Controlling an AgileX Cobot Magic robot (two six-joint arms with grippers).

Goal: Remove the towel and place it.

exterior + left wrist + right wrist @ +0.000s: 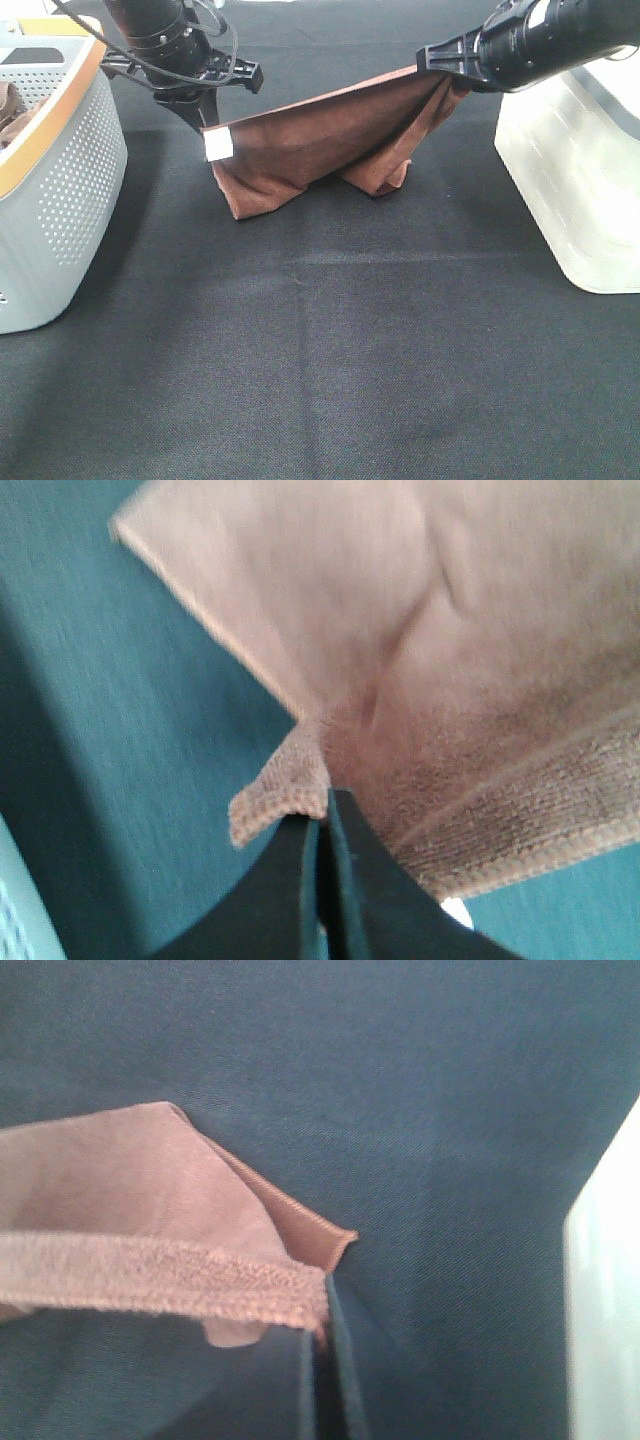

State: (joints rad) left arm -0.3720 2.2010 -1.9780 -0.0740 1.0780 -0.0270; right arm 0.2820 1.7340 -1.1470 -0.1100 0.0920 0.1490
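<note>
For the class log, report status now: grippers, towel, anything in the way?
Left gripper and right gripper both shut on towel corners. Towel stretched between them, lower folds touching the black table. Grey basket left, white bin right; nothing between.

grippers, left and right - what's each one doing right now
left gripper: shut on a corner of the towel.
right gripper: shut on the towel's other top corner.

No readable text, brand, number or sign is showing anywhere; the small white tag (218, 146) at the corner of the towel (310, 150) is appearing blank.
</note>
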